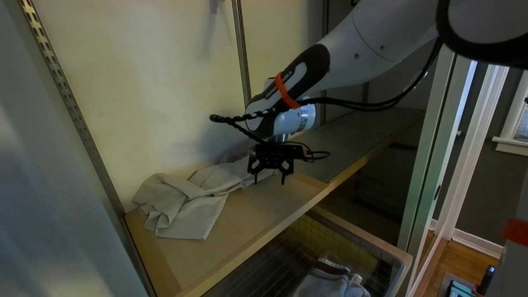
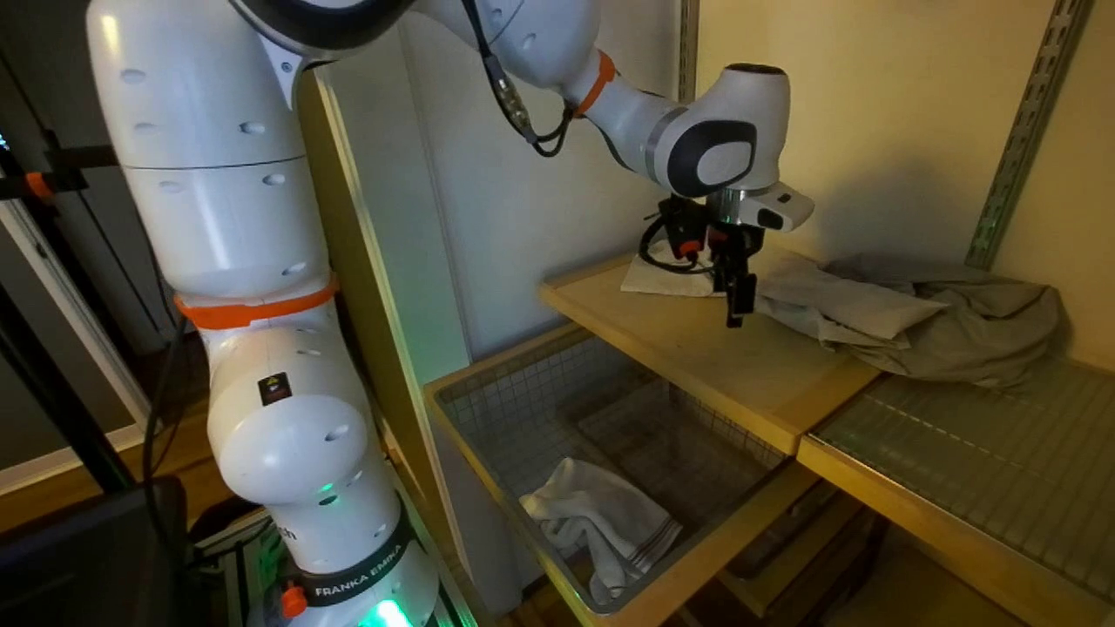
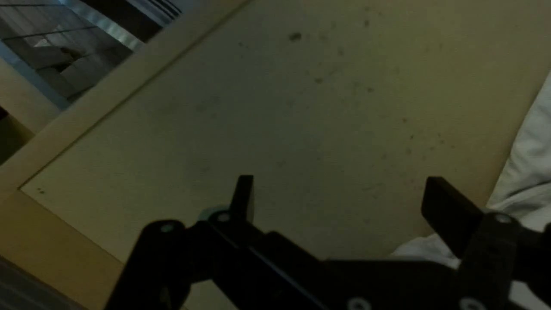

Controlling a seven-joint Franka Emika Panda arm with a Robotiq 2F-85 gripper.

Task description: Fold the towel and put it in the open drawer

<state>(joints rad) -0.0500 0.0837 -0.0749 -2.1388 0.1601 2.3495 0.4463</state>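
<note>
Nearest to any lens, the gripper point(image 3: 340, 185) crowds the bottom of the wrist view, its black fingers point(image 3: 447, 211) well apart above the bench point(image 3: 301, 116). That view alone gives me the dark specks point(image 3: 295, 37) on the wood, yet it catches only pale bits of the grey towel point(image 3: 533, 150). In both exterior views I see that towel better: rumpled, lying on the bench along the wall point(image 1: 156, 90), near the gripper. In an exterior view its bunched end point(image 2: 1002, 331) reaches over the adjoining shelf point(image 2: 984, 461), and the fingers overlap side-on, so their gap is hidden; below, the open drawer point(image 2: 714, 549) holds a slumped striped towel point(image 2: 601, 514), and a green light point(image 2: 388, 614) glows at the foot of the arm point(image 2: 235, 218). In an exterior view the fingertips point(image 1: 283, 178) stand clearly separate, the striped towel is cut off at the bottom, and a bit of window point(image 1: 522, 126) shows at far right, beyond a white door frame point(image 1: 466, 165).
</note>
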